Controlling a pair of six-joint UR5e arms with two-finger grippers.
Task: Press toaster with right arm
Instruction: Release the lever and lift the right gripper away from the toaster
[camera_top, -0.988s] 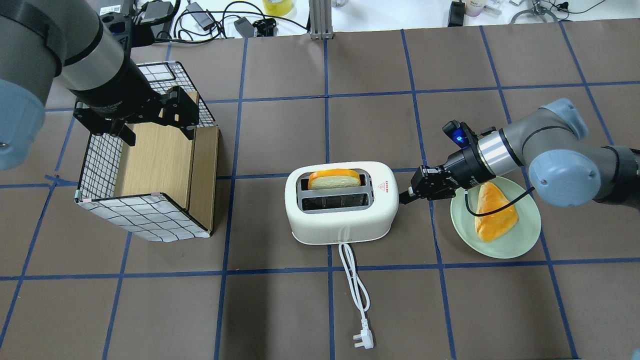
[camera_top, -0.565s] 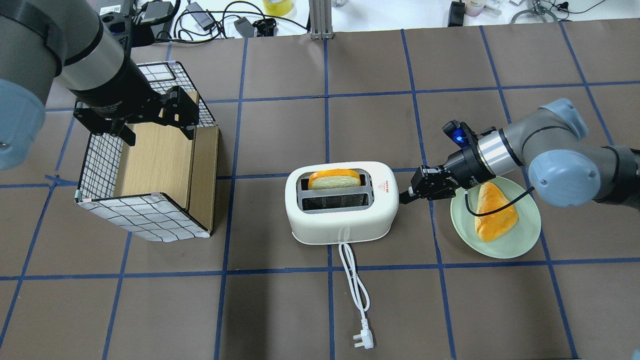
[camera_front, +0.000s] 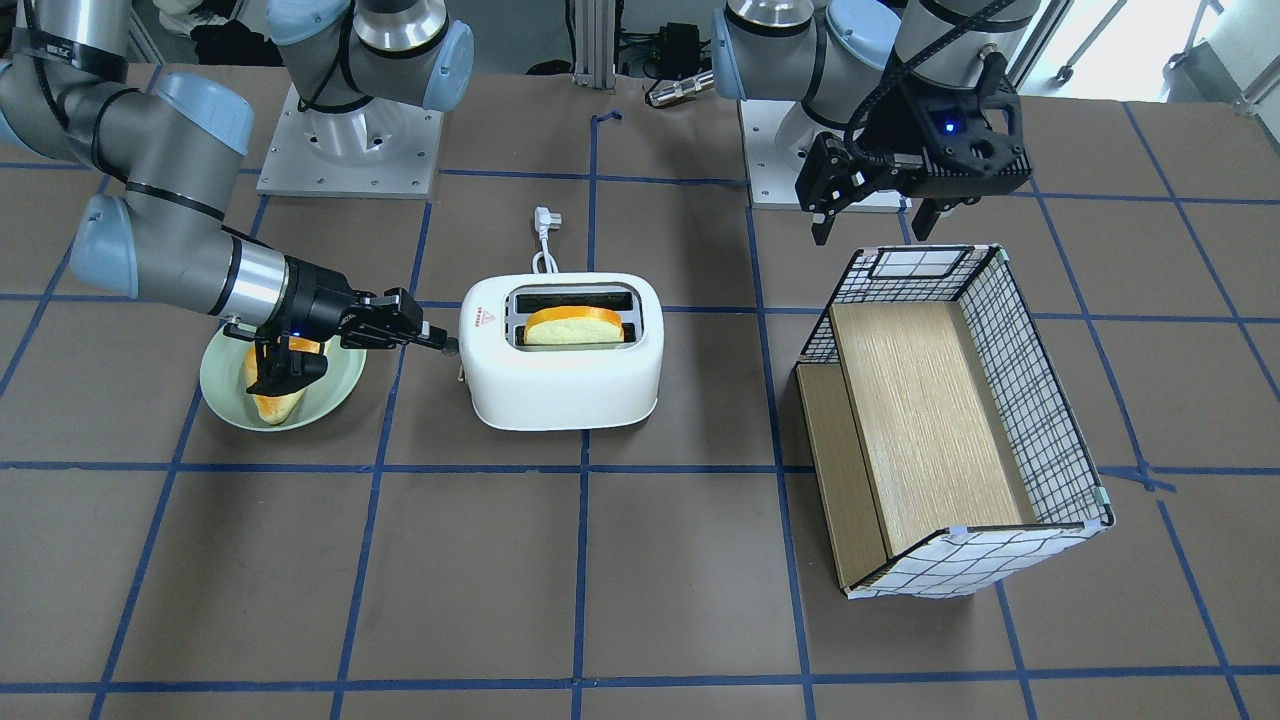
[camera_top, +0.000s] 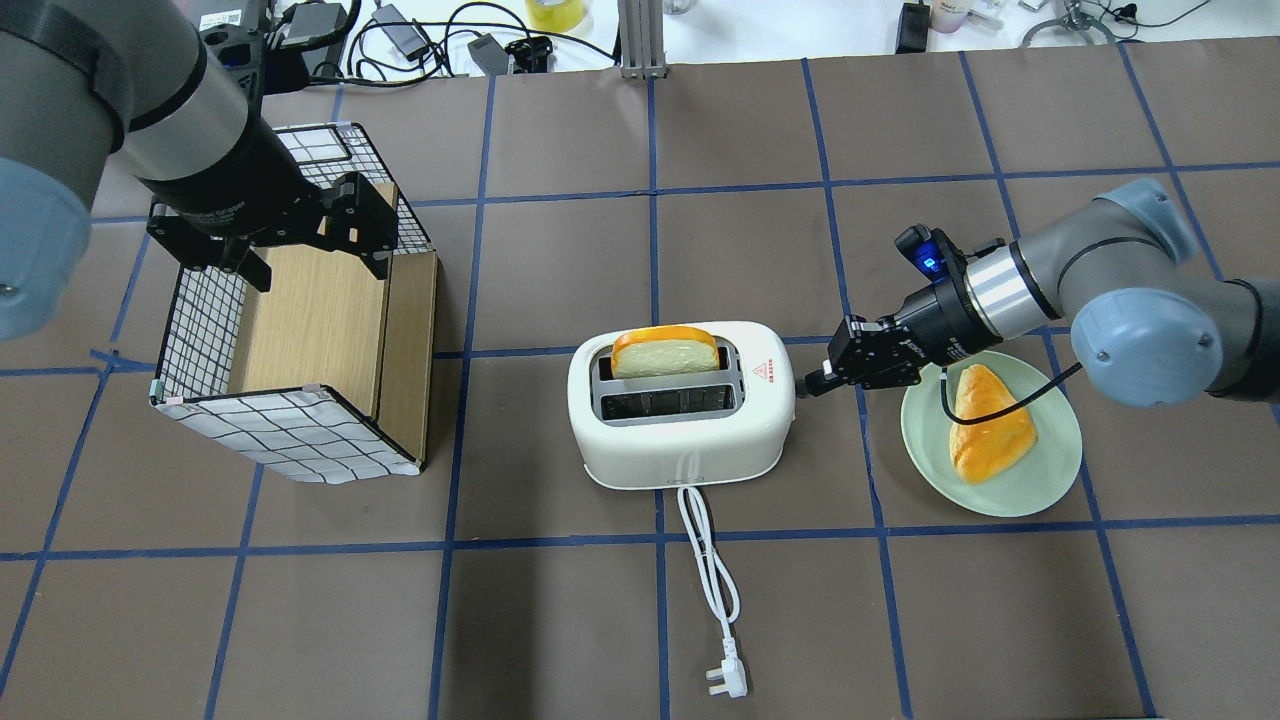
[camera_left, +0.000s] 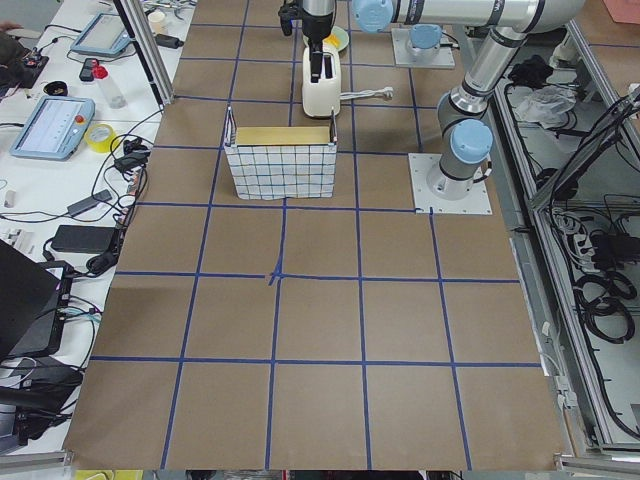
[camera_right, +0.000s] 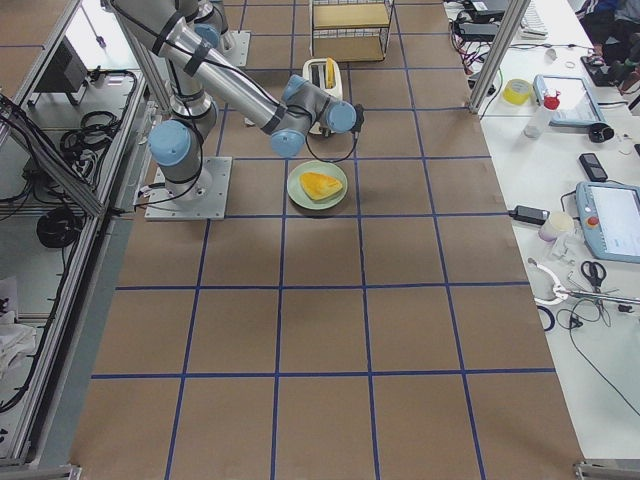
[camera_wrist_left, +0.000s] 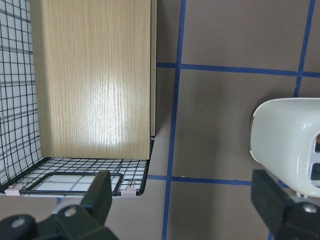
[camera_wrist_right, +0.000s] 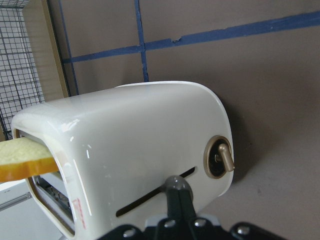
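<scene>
Toaster (camera_top: 683, 420) is sitting at the middle of the surface (camera_top: 560, 620). You are seeing its white cord (camera_top: 712, 560) trailing toward the robot's side and ending in the plug (camera_top: 727, 683). A bread slice (camera_top: 665, 352) is standing high out of the slot farther from the robot. A red logo (camera_top: 764, 373) is showing on the top at the lever end, a triangle over lettering too small to read. The right claw (camera_top: 808, 382) is pinching narrow, fingers together on nothing, with its tips meeting the lever knob (camera_wrist_right: 173, 182) on the toaster's end. Just beside it, a pale green plate (camera_top: 1040, 480) is carrying a bread wedge (camera_top: 990, 425). Farther off on the robot's left, the left claw (camera_top: 318, 262) is hanging spread wide above the checked box (camera_top: 290, 440).
</scene>
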